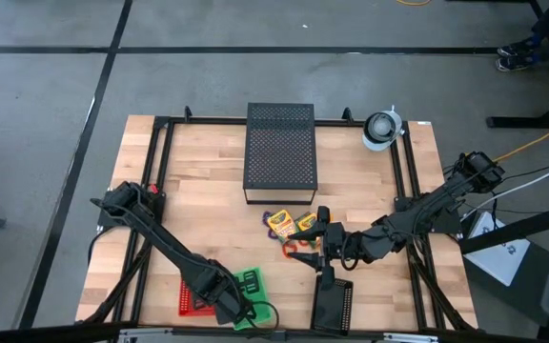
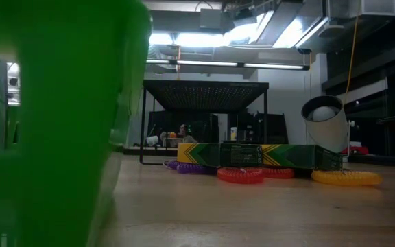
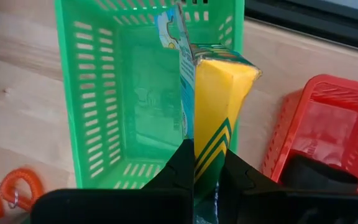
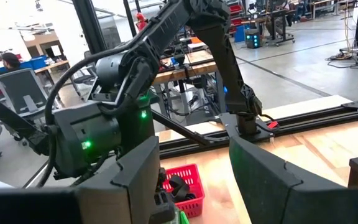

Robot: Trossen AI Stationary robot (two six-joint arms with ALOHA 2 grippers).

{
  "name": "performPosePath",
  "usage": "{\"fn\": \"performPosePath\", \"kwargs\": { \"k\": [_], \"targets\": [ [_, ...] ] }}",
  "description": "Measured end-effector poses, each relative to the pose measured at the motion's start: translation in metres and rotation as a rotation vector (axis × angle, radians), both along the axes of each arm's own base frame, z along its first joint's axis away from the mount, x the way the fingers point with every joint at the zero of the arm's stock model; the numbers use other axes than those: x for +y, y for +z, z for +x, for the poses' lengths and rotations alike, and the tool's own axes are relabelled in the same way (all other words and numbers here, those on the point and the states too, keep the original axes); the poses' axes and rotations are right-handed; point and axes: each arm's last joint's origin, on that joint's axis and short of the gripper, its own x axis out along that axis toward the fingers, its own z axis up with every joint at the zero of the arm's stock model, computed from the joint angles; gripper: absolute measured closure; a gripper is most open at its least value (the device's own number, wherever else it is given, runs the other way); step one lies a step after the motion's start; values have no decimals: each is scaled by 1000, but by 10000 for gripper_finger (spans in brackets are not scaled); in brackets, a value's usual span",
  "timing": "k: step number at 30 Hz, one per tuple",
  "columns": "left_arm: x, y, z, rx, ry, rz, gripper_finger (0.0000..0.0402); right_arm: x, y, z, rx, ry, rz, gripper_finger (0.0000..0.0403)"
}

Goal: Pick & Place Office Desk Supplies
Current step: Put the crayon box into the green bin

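The left end effector (image 3: 194,180) is clamped on a yellow-and-green crayon box (image 3: 213,106) and hangs over the green basket (image 3: 98,106), which sits at the near edge of the counter (image 1: 208,205) just beside a red basket (image 3: 328,130). From the wrist view the box stands up out of the fingers, tilted a little, with its far end over the open basket floor. I'd say the step in hand is the drop, and doing it well means getting the box low and centred before letting go: the basket walls are slotted and close, so a box released high or off to the side could catch the rim and tip out towards the red one. Bringing the wrist down until the box's end is below the rim, then spreading the fingers without twisting, looks the safe way. The red basket already seems to hold something dark, though I cannot make out what. The right end effector (image 1: 320,240) sits mid-counter with its fingers partly open and nothing between them, right by the remaining supplies: two more crayon boxes (image 1: 291,223) and the coiled rings (image 2: 241,175), orange, red and purple, lying together just near of the black perforated box (image 1: 279,152). It should keep clear of the left arm's path while the drop is made. A white roll-like object (image 1: 382,130) stands off at the far right of the counter, out of the way.
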Motion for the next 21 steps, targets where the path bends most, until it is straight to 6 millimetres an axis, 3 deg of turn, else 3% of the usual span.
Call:
{"fn": "performPosePath", "kwargs": {
  "k": [13, 21],
  "targets": [
    [0, -17, 6, 66, 4, -10, 378, 0, 0, 0, 1, 0, 0, 207],
    [0, -17, 6, 63, 38, -2, 332, 0, 0, 0, 1, 3, -1, 207]
  ]
}}
